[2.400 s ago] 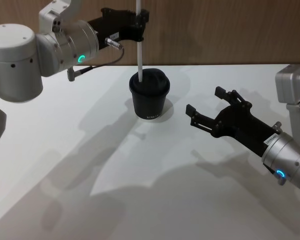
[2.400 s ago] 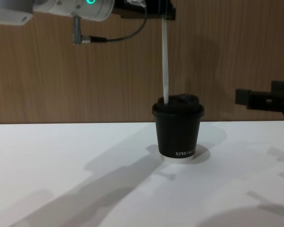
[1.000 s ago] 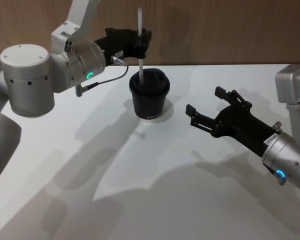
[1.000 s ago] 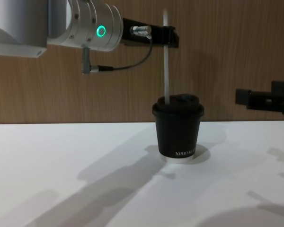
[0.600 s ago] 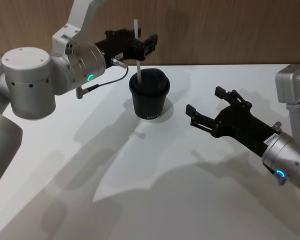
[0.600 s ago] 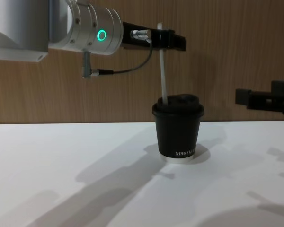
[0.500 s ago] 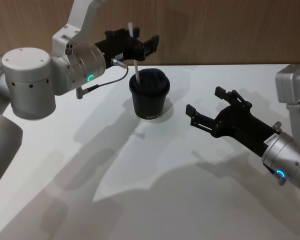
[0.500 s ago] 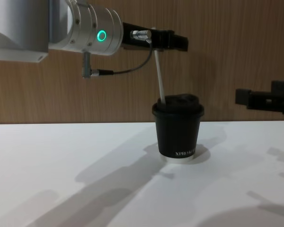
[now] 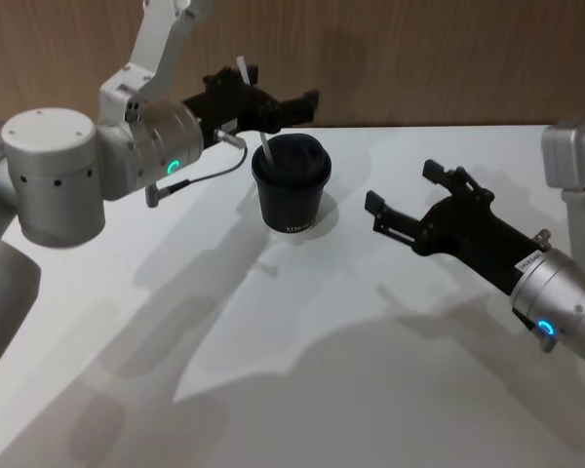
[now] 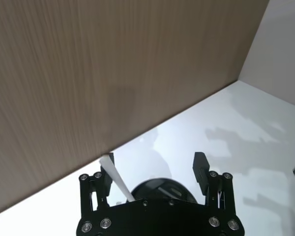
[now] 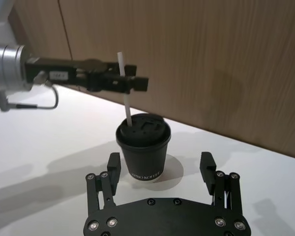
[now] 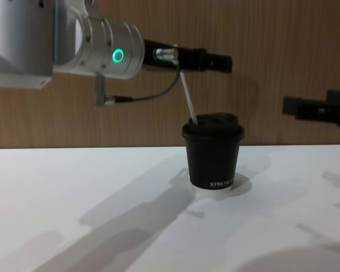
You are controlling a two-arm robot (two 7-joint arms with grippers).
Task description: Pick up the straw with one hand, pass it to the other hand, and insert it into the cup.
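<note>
The black cup (image 9: 291, 187) with its domed lid stands on the white table (image 9: 273, 331). The white straw (image 9: 254, 109) sticks out of the lid and leans back toward the left arm. My left gripper (image 9: 274, 91) hovers open just above the cup, and the straw's top rests beside one finger (image 10: 103, 172). From the chest view the straw (image 12: 188, 102) slants up from the cup (image 12: 213, 156) to the left gripper (image 12: 214, 61). To the right of the cup my right gripper (image 9: 400, 186) stands open, holding nothing, and faces the cup (image 11: 142, 146).
A brown wooden wall (image 12: 272, 51) runs close behind the cup. A thin black cable (image 9: 197, 168) loops under the left arm's silver casing.
The left gripper has lowered, opened and let go of the straw. The straw has slid deeper into the cup and tipped from upright to leaning. The right gripper has shifted slightly.
</note>
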